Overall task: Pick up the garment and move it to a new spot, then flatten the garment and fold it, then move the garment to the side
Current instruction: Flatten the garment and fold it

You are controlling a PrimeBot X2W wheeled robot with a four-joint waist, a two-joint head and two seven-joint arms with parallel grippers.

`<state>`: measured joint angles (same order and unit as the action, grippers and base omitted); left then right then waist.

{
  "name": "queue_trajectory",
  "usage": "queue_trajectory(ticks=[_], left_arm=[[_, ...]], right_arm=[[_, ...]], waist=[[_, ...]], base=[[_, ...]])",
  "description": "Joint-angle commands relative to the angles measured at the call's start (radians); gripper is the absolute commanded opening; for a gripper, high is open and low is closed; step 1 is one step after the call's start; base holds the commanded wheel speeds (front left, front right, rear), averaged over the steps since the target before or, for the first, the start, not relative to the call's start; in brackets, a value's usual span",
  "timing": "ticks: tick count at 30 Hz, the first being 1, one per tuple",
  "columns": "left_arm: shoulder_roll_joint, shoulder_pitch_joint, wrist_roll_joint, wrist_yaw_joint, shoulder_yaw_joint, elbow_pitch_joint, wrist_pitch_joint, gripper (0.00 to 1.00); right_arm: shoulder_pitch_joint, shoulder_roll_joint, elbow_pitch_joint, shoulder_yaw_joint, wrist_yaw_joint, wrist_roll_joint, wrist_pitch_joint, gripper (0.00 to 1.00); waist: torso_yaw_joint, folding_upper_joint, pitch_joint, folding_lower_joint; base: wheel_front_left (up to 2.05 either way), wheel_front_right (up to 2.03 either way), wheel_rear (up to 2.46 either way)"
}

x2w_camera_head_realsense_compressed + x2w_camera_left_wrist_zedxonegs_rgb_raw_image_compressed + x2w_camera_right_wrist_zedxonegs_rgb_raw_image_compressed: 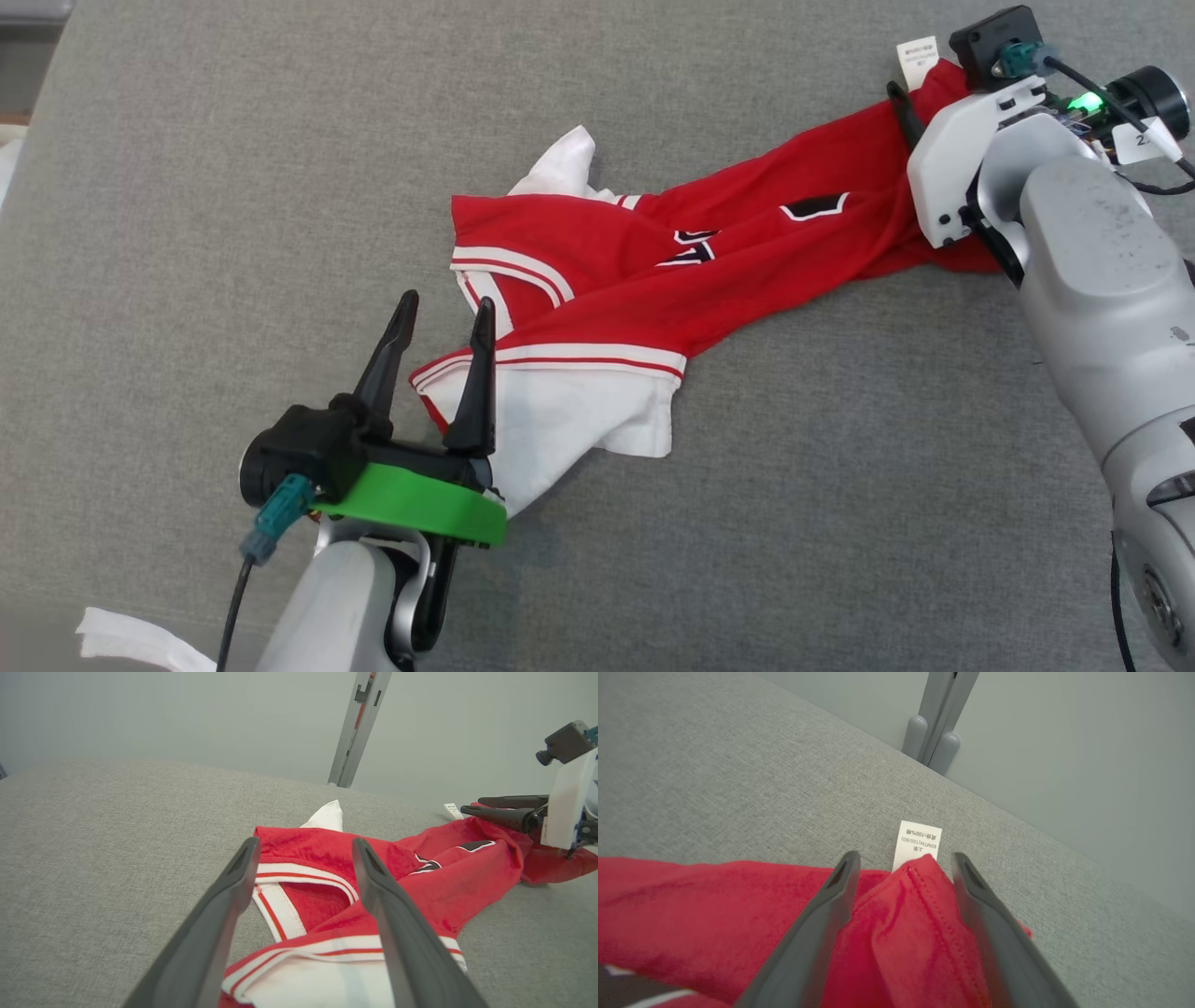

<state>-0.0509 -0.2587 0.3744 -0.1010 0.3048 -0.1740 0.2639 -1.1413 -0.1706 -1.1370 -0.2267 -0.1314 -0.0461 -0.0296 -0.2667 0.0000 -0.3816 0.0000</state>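
Note:
The red garment (747,252) with white sleeves and striped trim lies stretched out and rumpled across the grey padded surface (187,233). My left gripper (445,313) is open at its near-left end. Its fingers straddle the striped white hem (317,947) from just above, in the left wrist view (303,844). My right gripper (903,858) is open at the far-right corner, with a raised red fold (915,924) between its fingers and the white care label (919,842) just past the tips. One dark finger (901,107) of it shows beside the white wrist housing.
A curved white strip (121,639) lies at the surface's near-left corner. A grey metal post (934,737) stands against the pale wall behind the far edge of the surface. Bare grey padding stretches to the left and in front of the garment.

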Motion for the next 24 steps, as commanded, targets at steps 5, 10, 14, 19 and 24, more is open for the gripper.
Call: queue_trajectory(ticks=[5,10,14,19,24], left_arm=[[0.0,-0.023,0.013,0.006,0.024,-0.01,0.0,1.0],[0.0,-0.025,0.006,0.01,0.028,-0.014,0.0,1.0],[0.0,-0.032,0.0,0.01,0.025,-0.015,0.0,1.0],[0.0,-0.038,-0.007,0.005,0.022,-0.019,0.0,1.0],[0.0,-0.03,-0.016,0.002,0.008,-0.027,0.0,1.0]], right_arm=[[-0.01,0.0,-0.061,0.043,0.002,-0.031,-0.008,0.45],[-0.001,0.017,-0.092,0.065,0.001,-0.082,0.02,0.02],[0.013,0.033,-0.112,0.073,0.002,-0.112,0.062,0.11],[0.033,0.042,-0.122,0.087,0.002,-0.131,0.059,0.0],[0.035,0.048,-0.11,0.111,0.002,-0.13,0.015,0.0]], waist=[[-0.001,0.0,-0.01,0.0],[0.028,0.0,-0.006,0.0],[0.049,0.0,-0.011,0.0],[0.067,0.0,-0.014,0.0],[0.088,0.0,-0.007,0.0]], base=[[0.0,0.0,0.0],[0.0,0.0,0.0],[0.0,0.0,0.0],[0.0,0.0,0.0],[0.0,0.0,0.0]])
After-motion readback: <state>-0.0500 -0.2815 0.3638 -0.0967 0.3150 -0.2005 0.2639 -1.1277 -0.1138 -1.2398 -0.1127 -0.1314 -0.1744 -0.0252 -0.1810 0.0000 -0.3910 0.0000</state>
